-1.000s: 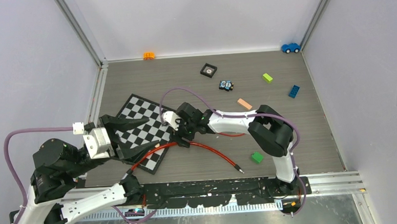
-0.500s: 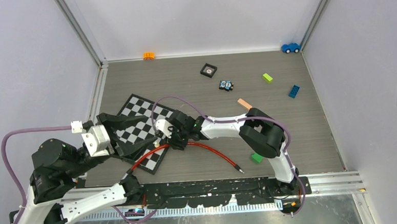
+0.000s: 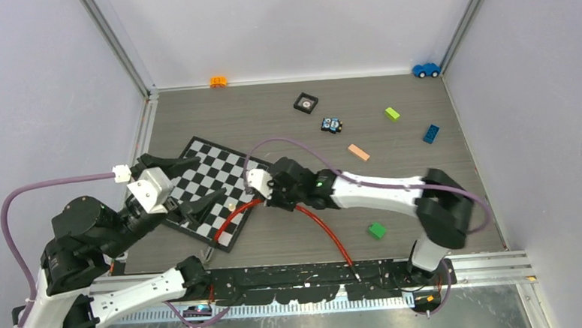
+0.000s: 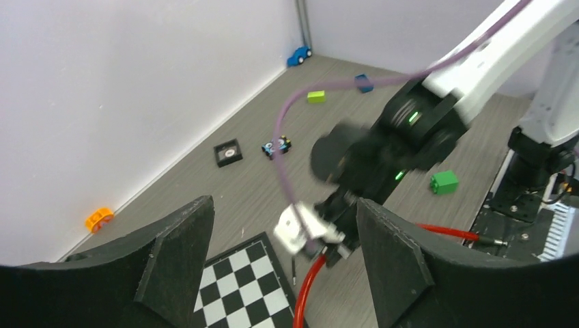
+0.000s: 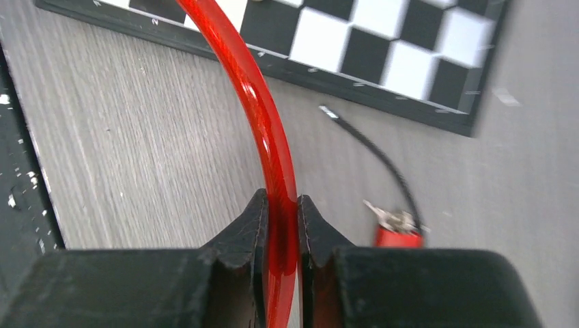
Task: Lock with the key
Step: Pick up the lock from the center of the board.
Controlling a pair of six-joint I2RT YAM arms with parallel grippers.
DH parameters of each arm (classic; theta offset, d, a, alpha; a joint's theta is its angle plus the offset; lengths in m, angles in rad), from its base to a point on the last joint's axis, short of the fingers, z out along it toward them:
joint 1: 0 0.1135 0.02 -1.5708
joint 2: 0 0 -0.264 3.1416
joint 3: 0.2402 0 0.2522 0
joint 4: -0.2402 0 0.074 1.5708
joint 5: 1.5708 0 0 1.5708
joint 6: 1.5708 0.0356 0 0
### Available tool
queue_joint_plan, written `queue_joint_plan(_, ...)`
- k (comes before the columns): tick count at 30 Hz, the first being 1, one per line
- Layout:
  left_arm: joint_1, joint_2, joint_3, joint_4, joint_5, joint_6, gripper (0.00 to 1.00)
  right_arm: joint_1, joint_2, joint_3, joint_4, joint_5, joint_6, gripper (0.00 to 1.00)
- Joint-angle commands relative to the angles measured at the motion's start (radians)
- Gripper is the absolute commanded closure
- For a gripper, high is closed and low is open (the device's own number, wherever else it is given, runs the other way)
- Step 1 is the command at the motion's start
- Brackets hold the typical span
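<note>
Two fingers of my right pincer (image 5: 280,208) are clamping the red cable lock (image 5: 254,102) beside the chessboard (image 5: 410,68) — I'm guessing it's springy and slick, so gripping nearer its end is looking smarter. Left pincer (image 4: 283,205) is hanging open.

Cable (image 5: 258,102) across chessboard (image 3: 213,175) edge, block (image 3: 376,230) to the right

A robot test cell in a lab: bare pale walls (image 3: 296,28), aluminium frame posts (image 3: 116,45), a toy car (image 3: 425,70) on the table (image 3: 271,124).
</note>
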Motion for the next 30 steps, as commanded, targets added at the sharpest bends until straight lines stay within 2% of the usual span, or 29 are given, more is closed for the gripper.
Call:
queue_joint_plan(1,0.001,0.038,0.039,-0.065,-0.068,0.048,0.21,-0.003,-0.275,-0.018,-0.059,0.098,-0.062,0.99)
queue_joint_plan(5,0.001,0.054,0.034,-0.072,-0.061,0.089,0.20,-0.003,-0.482,-0.039,-0.158,0.171,-0.087,0.99)
queue_joint_plan(10,0.001,0.085,0.030,-0.098,-0.047,0.151,0.20,-0.005,-0.641,0.006,-0.275,0.239,-0.085,0.99)
queue_joint_plan(15,0.002,0.092,-0.008,-0.063,-0.056,0.233,0.20,-0.004,-0.713,0.103,-0.402,0.303,-0.073,0.99)
queue_joint_plan(19,0.001,0.051,-0.102,0.013,-0.024,0.351,0.19,-0.004,-0.760,0.186,-0.478,0.300,-0.070,0.99)
queue_joint_plan(22,0.002,0.045,-0.141,0.050,-0.026,0.366,0.19,-0.004,-0.790,0.217,-0.492,0.297,-0.061,0.99)
queue_joint_plan(30,0.001,0.139,-0.166,0.013,0.027,0.345,0.17,-0.004,-0.818,0.300,-0.512,0.267,-0.041,0.99)
